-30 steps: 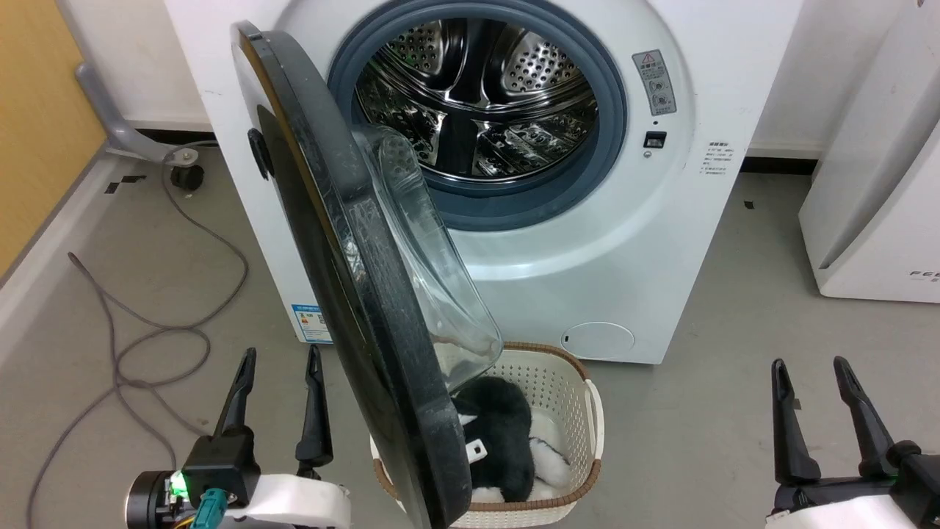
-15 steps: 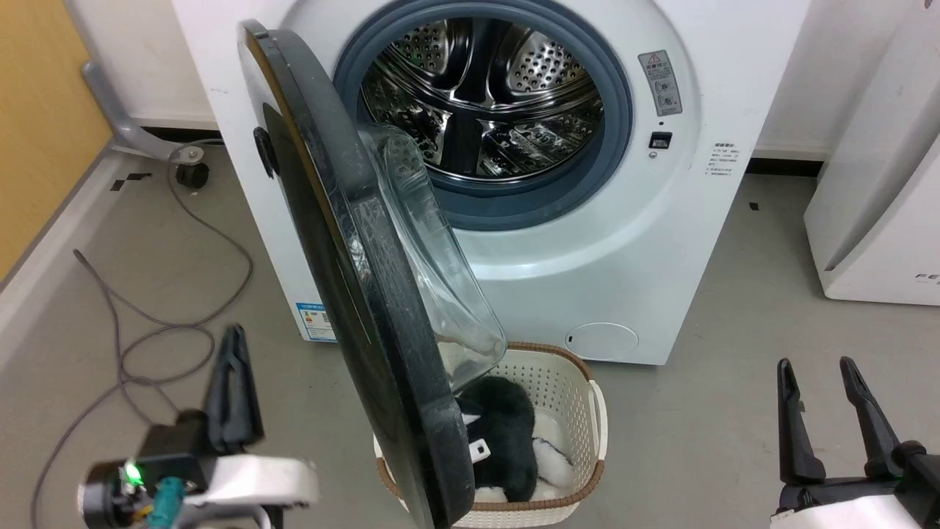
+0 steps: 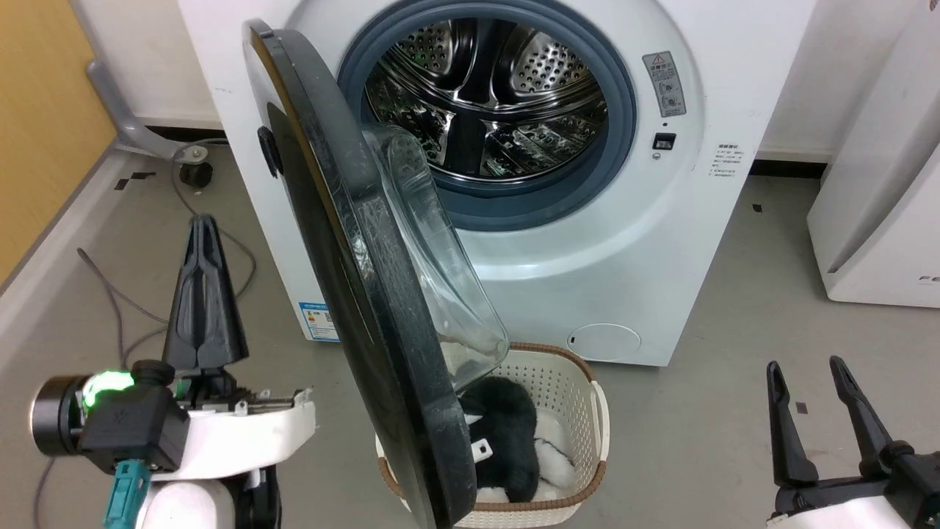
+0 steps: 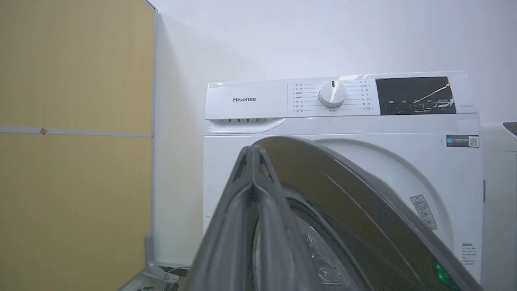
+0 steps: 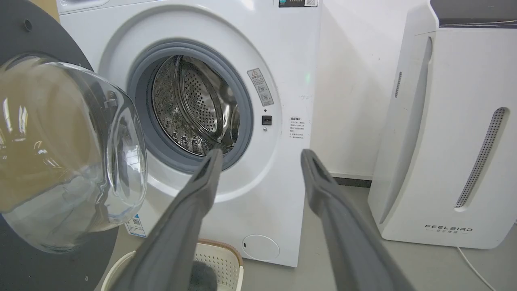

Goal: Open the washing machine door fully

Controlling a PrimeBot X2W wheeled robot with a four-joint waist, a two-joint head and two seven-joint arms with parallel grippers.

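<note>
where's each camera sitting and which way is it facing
Head view: on the head, looking down at the washing machine, door and basket; left gripper shut, right gripper open.
Left wrist view: on that wrist, along shut fingers toward the dial.
Right wrist view: on that wrist, between open fingers toward the drum.
Shared: all show the door.

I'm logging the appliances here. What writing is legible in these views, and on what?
"Hisense": control panel of the washing machine, left wrist view.
"FEELBIRD": low on the white appliance, right wrist view.
Too small to read: programme labels, warning sticker, blue label, QR sticker.
</note>
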